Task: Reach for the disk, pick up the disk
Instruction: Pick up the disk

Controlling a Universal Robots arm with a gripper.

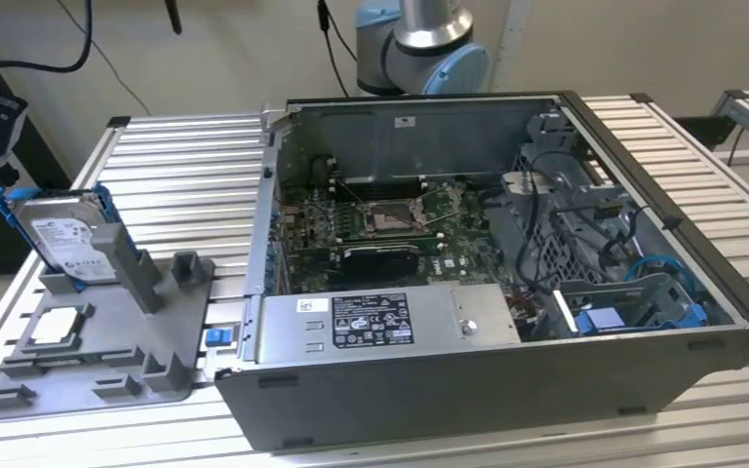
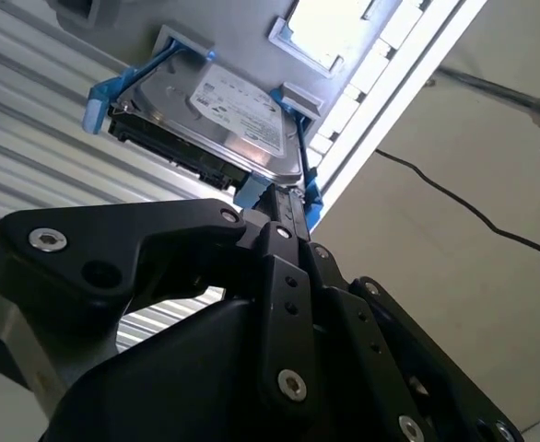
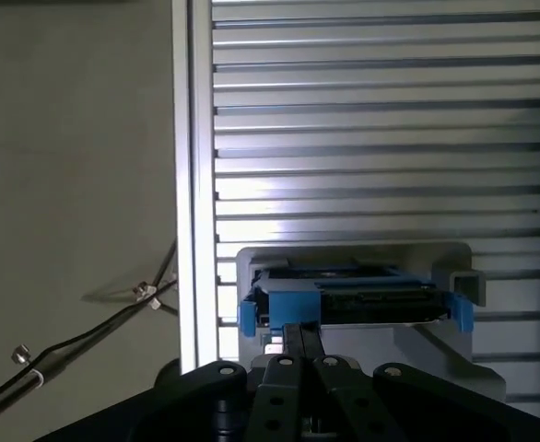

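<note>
Reach phase - the claw is pointing straight at the disk, with its two fingers looking pressed together and nothing between them

In the second wrist view the claw tips are sitting right at the corner of the blue bracket that is framing the disk; I cannot tell whether they are touching it or stopping just short. No grasp is showing, so I am judging the pick-up as not yet done

The disk is standing on its short end in the grey holder, label face out. Grey posts are propping it on both sides, probably so it is staying upright and offering its narrow upper edge and both flat faces to a claw coming in from ahead. In the first wrist view that thin edge is facing the claw, and the bracket's blue end tabs are sticking out to either side of the fingers

The holder is resting on the ribbed metal table, whose slats are running on beyond the disk as seen from the claw. A small square processor chip is lying flat in its own recess of the same holder, just beside the disk and apart from the claw. The open computer case is standing well apart from the claw, past the holder, and is playing no part in this step - same for the loose cable hanging off to the side of the claw
</note>
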